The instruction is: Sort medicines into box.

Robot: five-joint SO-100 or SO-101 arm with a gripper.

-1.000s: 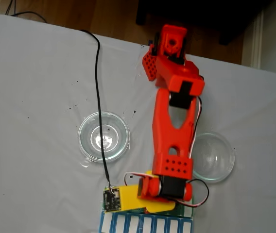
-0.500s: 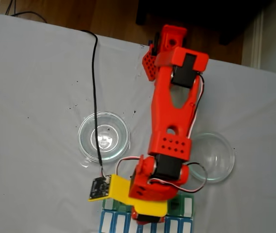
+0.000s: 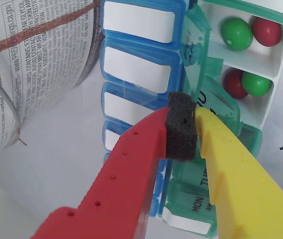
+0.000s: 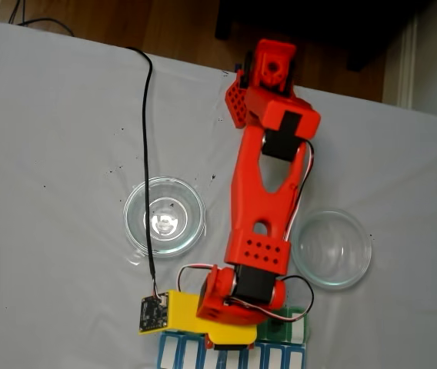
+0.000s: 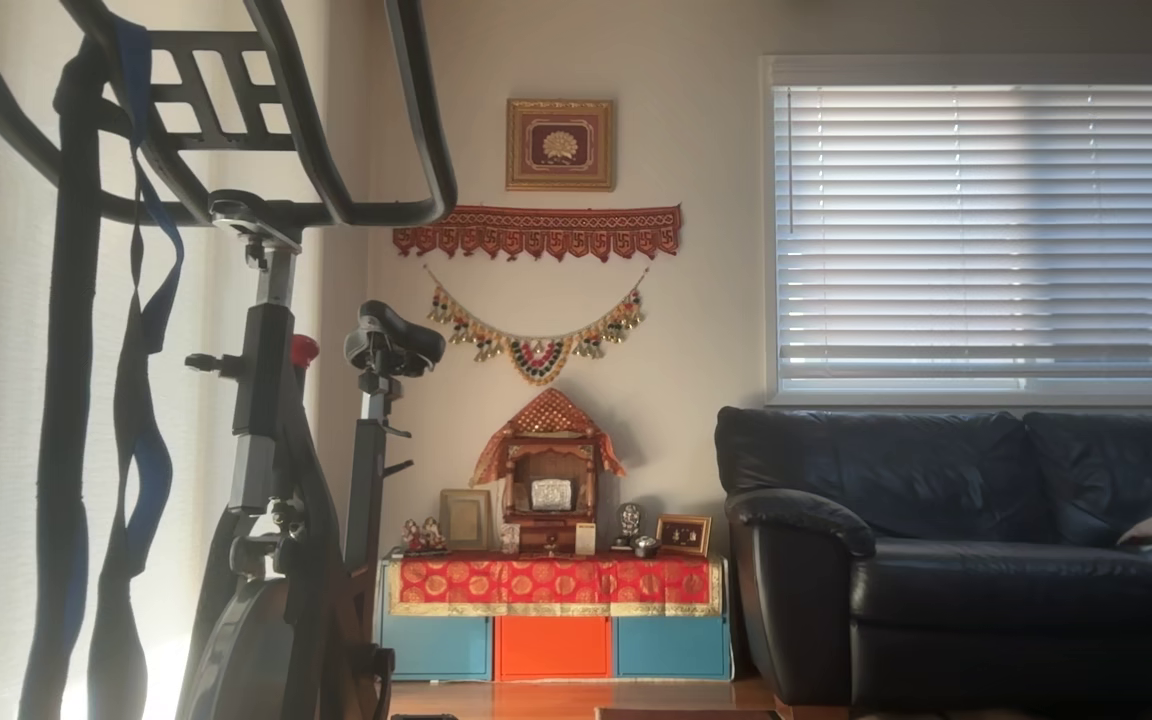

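Observation:
In the wrist view, two compartments of the green box (image 3: 204, 69) stand open. The upper one holds a green pill (image 3: 236, 33) and a red pill (image 3: 267, 31). The lower one holds a red pill (image 3: 233, 82) and a green pill (image 3: 256, 83). My gripper (image 3: 195, 118) is shut, its black foam pad pressed against the yellow finger (image 3: 231, 164), and its tip rests at a raised green lid. No pill shows between the fingers. In the fixed view the red arm (image 4: 265, 200) hangs over the box (image 4: 291, 327) at the bottom edge, covering most of it.
A blue row with white lids (image 3: 136, 69) adjoins the box on its left in the wrist view. A printed label (image 3: 32, 64) curves at the upper left. On the white cloth, two clear dishes (image 4: 164, 216) (image 4: 331, 247) flank the arm. A black cable (image 4: 146, 154) runs to the wrist.
The wrist has swung left over the box, then moved a little further left. The small camera board has moved left and down with it. The dishes have not moved.

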